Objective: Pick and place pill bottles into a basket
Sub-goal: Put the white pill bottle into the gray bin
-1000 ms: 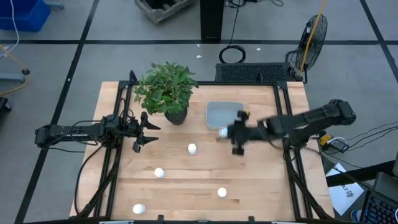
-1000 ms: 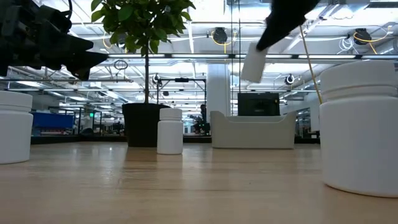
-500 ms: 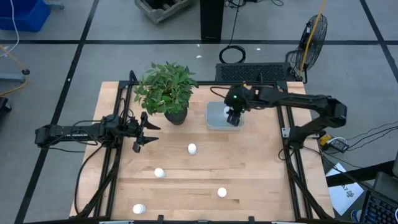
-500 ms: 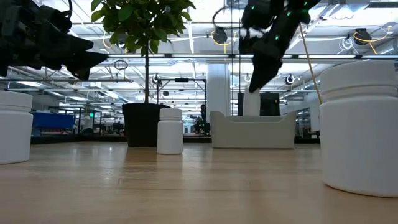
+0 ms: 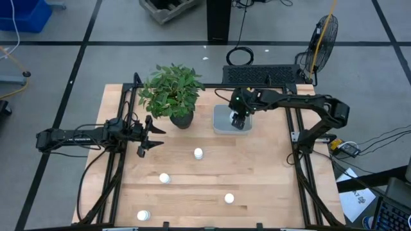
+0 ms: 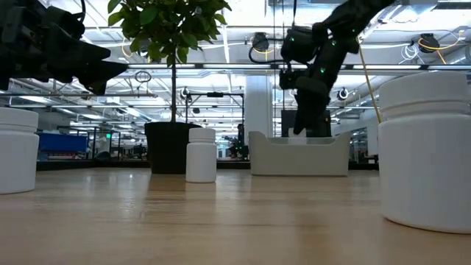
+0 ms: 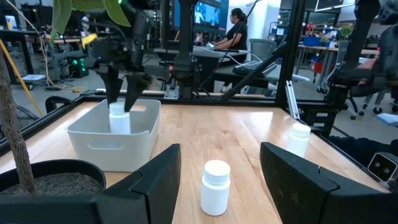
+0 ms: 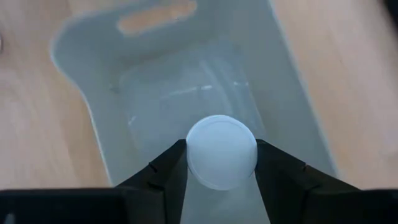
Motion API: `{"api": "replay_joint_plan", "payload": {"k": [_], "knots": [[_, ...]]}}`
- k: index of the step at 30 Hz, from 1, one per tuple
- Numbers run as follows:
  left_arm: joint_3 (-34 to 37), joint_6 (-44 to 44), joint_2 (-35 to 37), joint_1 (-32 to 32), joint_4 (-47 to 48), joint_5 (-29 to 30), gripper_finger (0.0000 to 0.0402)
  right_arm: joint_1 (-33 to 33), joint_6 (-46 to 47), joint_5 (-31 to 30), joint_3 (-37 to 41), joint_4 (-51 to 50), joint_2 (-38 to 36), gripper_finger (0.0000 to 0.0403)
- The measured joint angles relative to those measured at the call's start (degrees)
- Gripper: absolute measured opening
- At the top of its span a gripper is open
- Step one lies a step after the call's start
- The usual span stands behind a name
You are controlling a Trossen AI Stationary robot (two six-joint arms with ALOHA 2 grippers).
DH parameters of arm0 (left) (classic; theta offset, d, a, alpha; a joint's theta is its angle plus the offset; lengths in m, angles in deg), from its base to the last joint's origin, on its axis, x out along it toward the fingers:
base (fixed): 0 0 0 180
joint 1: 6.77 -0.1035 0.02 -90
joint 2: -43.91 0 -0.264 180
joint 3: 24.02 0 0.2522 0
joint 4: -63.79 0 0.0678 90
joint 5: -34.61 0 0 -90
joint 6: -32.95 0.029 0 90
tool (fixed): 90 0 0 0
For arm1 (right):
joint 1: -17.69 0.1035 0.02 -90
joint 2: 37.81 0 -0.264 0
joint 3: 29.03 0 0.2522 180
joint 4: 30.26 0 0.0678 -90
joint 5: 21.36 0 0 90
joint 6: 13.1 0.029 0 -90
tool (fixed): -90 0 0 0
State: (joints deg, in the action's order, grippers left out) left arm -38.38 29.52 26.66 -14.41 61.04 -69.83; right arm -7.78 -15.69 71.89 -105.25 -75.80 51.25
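My right gripper [image 5: 238, 119] reaches down into the pale basket [image 5: 220, 114] at the table's far middle, shut on a white pill bottle [image 8: 221, 152]. The left wrist view shows that bottle [image 7: 119, 118] upright inside the basket [image 7: 112, 140]. Several more pill bottles stand on the wood: [image 5: 198, 153], [image 5: 165, 178], [image 5: 229, 198], [image 5: 144, 215]. My left gripper [image 5: 151, 136] waits open at the table's left, pointing level toward the right, with one bottle [image 7: 216, 186] standing ahead of it. My right gripper pinches the bottle's cap [image 8: 194, 155] between its two fingers [image 8: 165, 171], one on each side. The fingers come from above, slanting down. The bottle stands upright with its body inside the basket; whether its base rests on the basket's floor I cannot tell.
A leafy plant [image 5: 171, 91] in a dark pot [image 5: 182, 120] stands just left of the basket. Black frame rails [image 5: 295, 147] run along the table's sides. Bare wood lies between the loose bottles and right of the basket.
My right gripper has carried the bottle from above the table's middle right toward the far edge, over the basket. It has then sunk, and the bottle has gone down inside the basket walls.
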Motion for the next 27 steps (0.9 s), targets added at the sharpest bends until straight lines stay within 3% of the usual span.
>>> {"api": "replay_joint_plan", "payload": {"k": [8, 27], "knots": [[0.0, 0.0, 0.0, 0.0, 0.0, 0.0, 0.0223, -2.6, -0.3, 2.5, 6.4, 5.8, -0.4, 0.0154], [0.0, 0.0, 0.0, 0.0, 0.0, 0.0, 0.0223, -2.8, -2.4, -0.2, 8.6, 7.4, -2.1, 0.025]]}}
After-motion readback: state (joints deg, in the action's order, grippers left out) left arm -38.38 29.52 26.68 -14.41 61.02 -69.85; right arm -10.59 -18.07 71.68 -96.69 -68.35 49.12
